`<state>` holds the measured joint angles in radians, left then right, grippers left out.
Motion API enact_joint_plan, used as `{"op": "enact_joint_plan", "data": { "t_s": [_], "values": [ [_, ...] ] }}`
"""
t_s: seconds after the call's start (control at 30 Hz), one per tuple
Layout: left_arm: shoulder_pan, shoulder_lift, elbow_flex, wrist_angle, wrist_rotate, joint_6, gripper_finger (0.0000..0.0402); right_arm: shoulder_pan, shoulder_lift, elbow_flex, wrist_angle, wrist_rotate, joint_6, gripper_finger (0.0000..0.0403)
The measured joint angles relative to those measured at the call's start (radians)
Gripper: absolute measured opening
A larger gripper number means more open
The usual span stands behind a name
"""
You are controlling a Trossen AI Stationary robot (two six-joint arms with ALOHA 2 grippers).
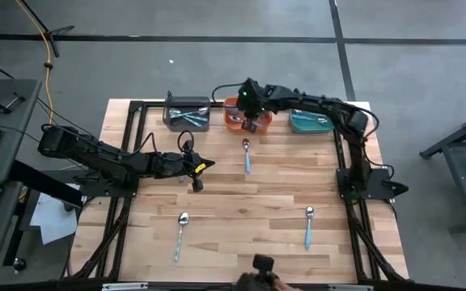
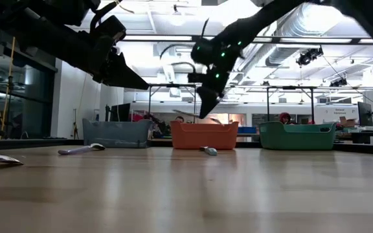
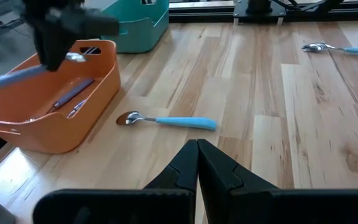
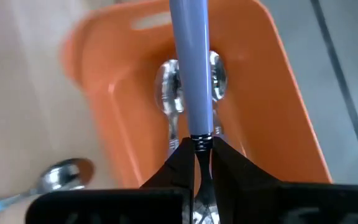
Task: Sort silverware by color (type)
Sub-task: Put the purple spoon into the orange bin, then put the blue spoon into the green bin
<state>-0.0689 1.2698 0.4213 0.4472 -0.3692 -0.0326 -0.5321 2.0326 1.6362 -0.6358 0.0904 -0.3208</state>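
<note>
Silverware sorting stands at the drop step: right gripper (image 4: 197, 149), clamped on a lavender-handled spoon (image 4: 188, 62), hangs over the orange bin (image 1: 235, 123) at table twelve o'clock, needing release next, while left gripper (image 3: 197, 163) waits closed and empty near centre.
</note>
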Motion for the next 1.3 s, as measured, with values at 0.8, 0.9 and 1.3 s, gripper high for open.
{"op": "enact_joint_plan", "data": {
  "t_s": [0.8, 0.9, 1.3],
  "values": [
    [0.001, 0.000, 0.000, -0.001, 0.000, 0.010, 0.0003, -0.043, 0.150, 0.136, -0.136, 0.065, 0.003, 0.0101],
    [0.001, 0.000, 0.000, -0.002, 0.000, 0.010, 0.0003, -0.029, 0.117, 0.136, -0.156, 0.074, 0.000, 0.0101],
    [0.001, 0.000, 0.000, -0.003, 0.000, 0.010, 0.0003, 0.019, -0.124, -0.152, 0.147, 0.022, 0.061, 0.0008]
  ]
}}
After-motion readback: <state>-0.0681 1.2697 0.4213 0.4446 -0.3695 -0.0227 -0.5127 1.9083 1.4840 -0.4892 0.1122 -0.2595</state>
